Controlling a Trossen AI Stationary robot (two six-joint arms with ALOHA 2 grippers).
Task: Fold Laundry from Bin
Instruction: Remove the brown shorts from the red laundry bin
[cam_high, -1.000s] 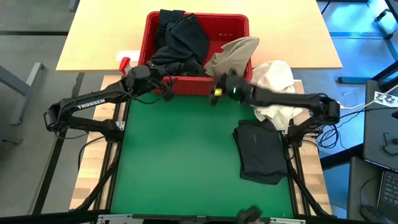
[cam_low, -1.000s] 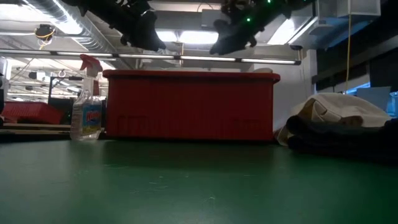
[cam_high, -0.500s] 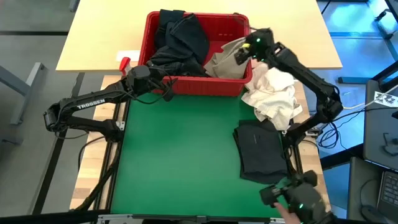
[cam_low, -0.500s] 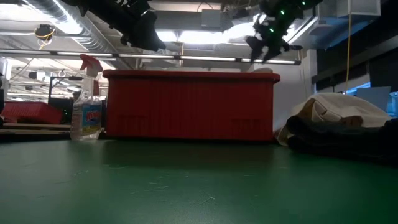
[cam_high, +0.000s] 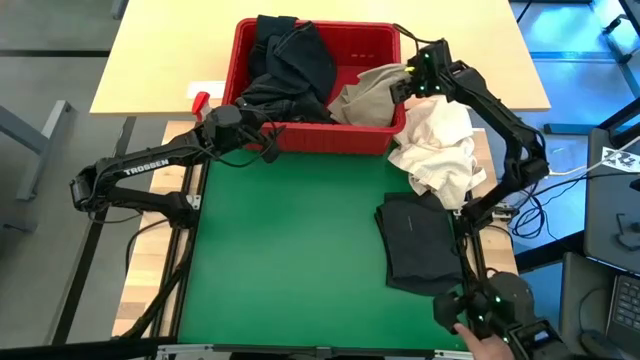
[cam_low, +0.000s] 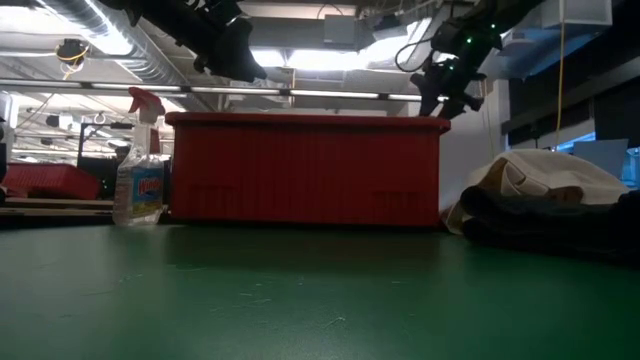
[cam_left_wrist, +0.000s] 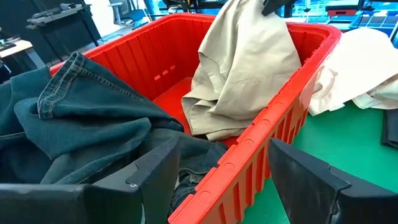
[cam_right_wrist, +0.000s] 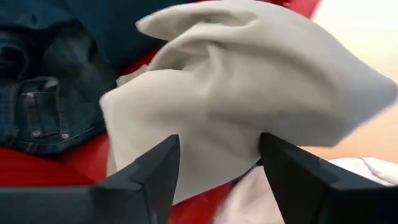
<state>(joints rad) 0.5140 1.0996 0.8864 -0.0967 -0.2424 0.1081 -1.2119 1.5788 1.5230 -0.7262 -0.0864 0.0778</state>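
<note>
Red slotted bin (cam_high: 372, 38) stands at the far edge of the green mat (cam_high: 290, 250), on the pale wooden tabletop. Inside: dark denim garments (cam_high: 290, 65) heaped on the left side and draped over the far rim; khaki-beige garment (cam_high: 368, 90) bunched at the right end, rising above the rim. Right gripper (cam_high: 413, 82) is over the bin's right end, fingers open just above the khaki garment. Left gripper (cam_high: 268, 140) waits at the bin's near-left rim, fingers wide apart, holding nothing. White cloth bundle (cam_high: 438, 148) lies just right of the bin; folded dark garment (cam_high: 420, 243) on the mat's right side. Spray bottle (cam_low: 140, 170) stands left of the bin.
</note>
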